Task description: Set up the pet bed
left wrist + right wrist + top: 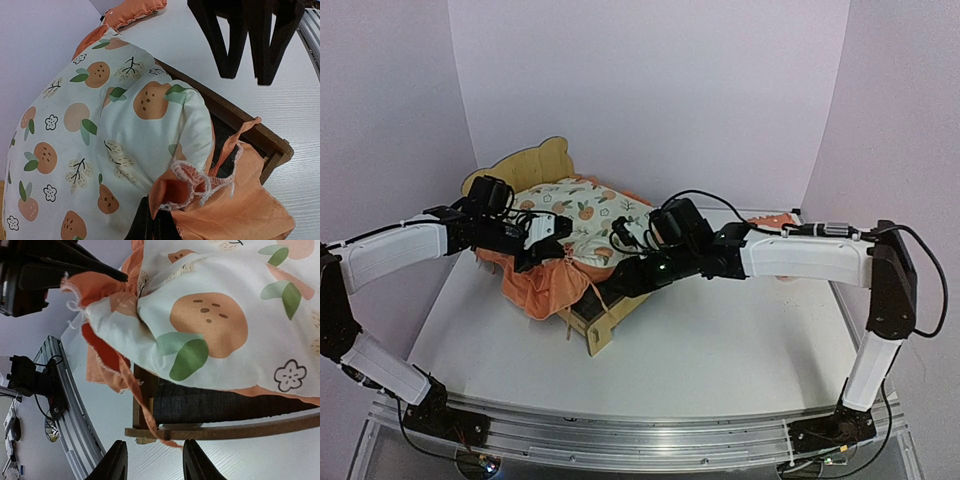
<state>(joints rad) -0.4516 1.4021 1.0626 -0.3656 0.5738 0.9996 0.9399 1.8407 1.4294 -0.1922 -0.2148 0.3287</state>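
Nearest of all, a shiny metal rail [640, 440] holds the two arm bases at the edge of the white table [720, 340]; a bit further in sits the pet bed [598, 322], towards the left of the table and turned slantwise, with its foot corner near us and its bear-ear headboard [535, 158] at the far end; the right gripper [156, 445] hangs low just beside a wooden rail of the bed, its two fingers apart with nothing between them; the grey felt floor [210, 407] of the bed shows there, under the pad; the mattress pad [575, 212], white with orange fruit on it, lies bunched up on the bed; its orange frill [535, 285] spills over the near left corner; the left gripper [117, 275] is pinched tight on that frill at the pad's edge; far off on the right, a small orange pillow [135, 12] lies on the table, apart from the bed.
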